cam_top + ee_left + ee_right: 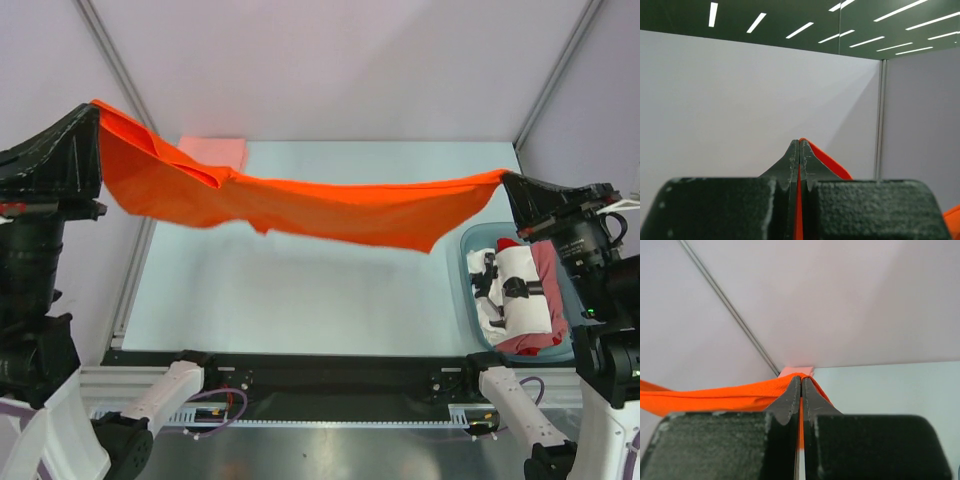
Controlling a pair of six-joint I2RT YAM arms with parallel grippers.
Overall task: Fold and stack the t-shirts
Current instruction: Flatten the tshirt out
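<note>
An orange-red t-shirt [300,205] is shown stretched aloft by both ends, sagging mid-span; a pale pink t-shirt [215,150] is laid folded at far left; a white t-shirt [505,300] and a red t-shirt [548,300] are crumpled in the tub [466,275].

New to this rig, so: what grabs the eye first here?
The bright orange-red t-shirt stretched in mid-air above the table, one end pinched in the left pincer at upper left, the other in the right pincer at right. Then the blue-green tub at the table's right edge holding crumpled shirts, and a pale pink shirt lying at the far left corner.
</note>
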